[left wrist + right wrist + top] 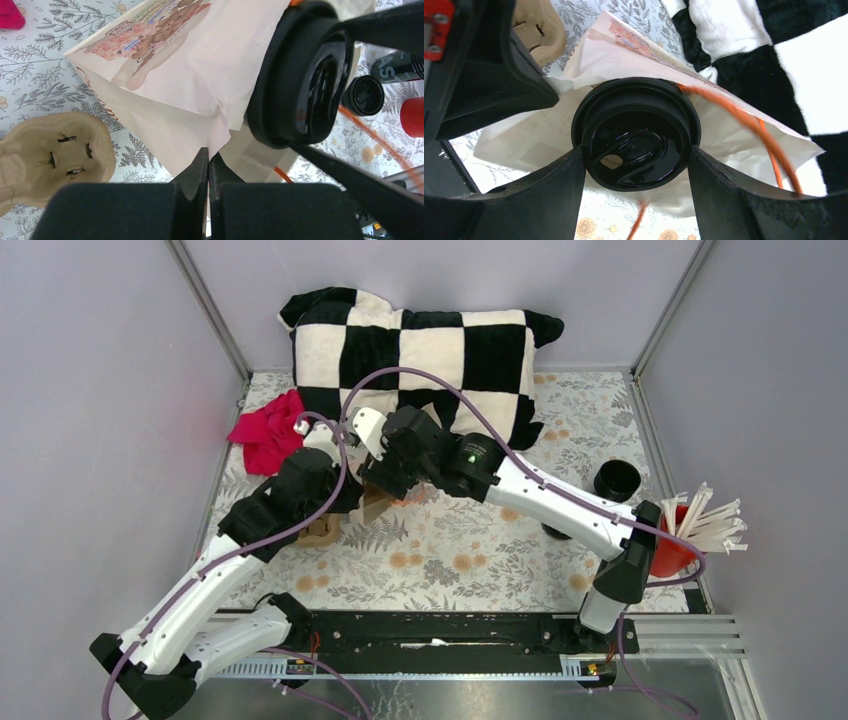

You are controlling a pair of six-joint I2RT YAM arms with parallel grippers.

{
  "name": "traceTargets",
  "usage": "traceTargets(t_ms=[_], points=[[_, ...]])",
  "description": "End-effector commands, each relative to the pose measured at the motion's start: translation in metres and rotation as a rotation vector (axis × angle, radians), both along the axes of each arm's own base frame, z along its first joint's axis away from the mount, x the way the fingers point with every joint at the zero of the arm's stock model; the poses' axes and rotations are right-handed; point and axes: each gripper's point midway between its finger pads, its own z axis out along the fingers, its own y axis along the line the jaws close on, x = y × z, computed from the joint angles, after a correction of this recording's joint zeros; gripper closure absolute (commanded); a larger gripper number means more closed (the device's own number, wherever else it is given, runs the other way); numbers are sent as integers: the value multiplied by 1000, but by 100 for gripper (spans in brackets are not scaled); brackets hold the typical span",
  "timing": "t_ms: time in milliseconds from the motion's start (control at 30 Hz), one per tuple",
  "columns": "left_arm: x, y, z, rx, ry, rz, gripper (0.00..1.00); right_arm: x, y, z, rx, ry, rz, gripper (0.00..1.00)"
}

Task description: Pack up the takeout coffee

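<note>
The right gripper (636, 160) clamps the lidded coffee cup (636, 132), its body out of sight; the left gripper (208, 162) pinches the paper bag (190, 85) edge.

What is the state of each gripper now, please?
Left gripper: shut, pinching the edge of the bag.
Right gripper: holding a cup at its lid.

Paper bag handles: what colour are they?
The bag handles are orange, clearest in the right wrist view.
</note>
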Motion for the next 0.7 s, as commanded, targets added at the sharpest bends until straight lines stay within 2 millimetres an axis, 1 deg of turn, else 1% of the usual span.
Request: traceTargets(t_ms=[0,67,100,167,233,267,333,433,500,567,667], points=[[-6,-3,3,-18,-3,-29,100,2,-2,21,17,-24,44,80],[-9,-3,2,-22,0,-40,100,2,-7,12,-19,-27,57,81],[-10,-3,1,-18,5,-44,100,2,-8,11,-23,-30,57,81],[-12,-1,-2,-2,12,-49,100,2,-10,23,4,-25,37,81],[-13,3,0,6,5,-45,100,-2,-13,25,13,-19,50,81],[-14,3,2,6,-1,-46,100,-2,-14,18,0,-21,55,81],[-14,3,2,3,-1,-50,100,4,-21,4,-32,-60,41,81],[-17,2,1,-6,5,-57,100,17,-28,-7,-47,-132,0,81],[-18,2,2,-14,5,-57,100,19,-32,-18,-70,-142,-3,83],[-18,2,3,-12,-2,-57,100,15,-34,-28,-93,-115,9,83],[-16,5,6,-5,-15,-49,100,0,-38,-29,-88,-44,24,83]])
